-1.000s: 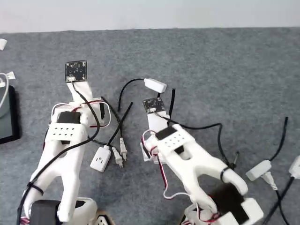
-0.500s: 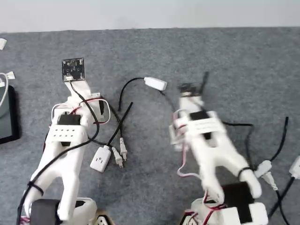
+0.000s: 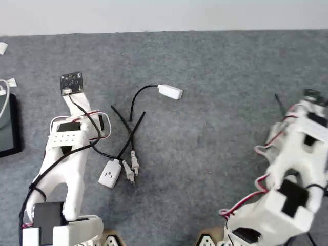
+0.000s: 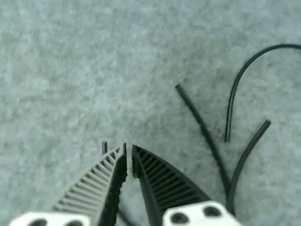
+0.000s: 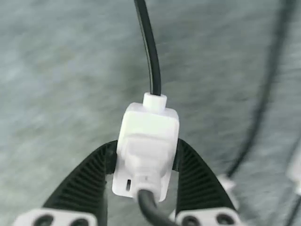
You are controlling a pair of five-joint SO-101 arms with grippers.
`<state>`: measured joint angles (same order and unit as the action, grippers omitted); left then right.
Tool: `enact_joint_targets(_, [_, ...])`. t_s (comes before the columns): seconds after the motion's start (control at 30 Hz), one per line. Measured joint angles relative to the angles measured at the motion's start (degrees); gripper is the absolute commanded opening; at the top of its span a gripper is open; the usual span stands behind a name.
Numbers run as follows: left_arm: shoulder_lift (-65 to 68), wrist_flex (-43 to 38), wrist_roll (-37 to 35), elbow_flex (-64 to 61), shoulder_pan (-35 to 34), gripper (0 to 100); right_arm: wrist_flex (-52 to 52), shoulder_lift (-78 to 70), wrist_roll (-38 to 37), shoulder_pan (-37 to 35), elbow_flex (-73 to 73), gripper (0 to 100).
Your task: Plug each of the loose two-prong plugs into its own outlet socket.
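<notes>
**Plugs (image 3: pixel 135 165) lie loose mid-table while the right gripper (image 5: pixel 146 150) clamps a socket**

Both two-prong plugs rest side by side on the grey table (image 3: pixel 220 77), their black leads (image 3: pixel 124 134) parting as they run away from them. Just beside the plugs, on the left arm's (image 3: pixel 64 164) side, lies a white near socket (image 3: pixel 109 175), apart from their prongs. A far socket (image 3: pixel 170 91) sits well apart, farther up the table, at the end of a curved black cord (image 3: pixel 134 100).

The left gripper (image 4: pixel 129 149) hangs over bare table with its fingers drawn to a narrow slit and nothing between them; black lead ends (image 4: pixel 202 129) lie off to one side.

The right arm (image 3: pixel 294 169) stands at the table's right edge. Its gripper is closed on a white held socket (image 5: pixel 148 127), one finger (image 5: pixel 94 179) pressed against each flank. A black cable (image 5: pixel 150 47) leaves the block's far end, and another enters its near end.
</notes>
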<state>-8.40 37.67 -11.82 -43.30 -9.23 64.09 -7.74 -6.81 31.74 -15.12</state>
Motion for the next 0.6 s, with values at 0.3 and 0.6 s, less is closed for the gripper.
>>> enact_joint_targets(0.3, [0.0,3.3,0.0,0.0,-1.9,1,1.4,-18.2,-3.3,8.7,16.9,19.6])
enact_joint_targets(0.6, [0.0,3.4,1.6,0.0,-1.9,2,24.3,-21.4,-6.3,7.0,35.0,21.4])
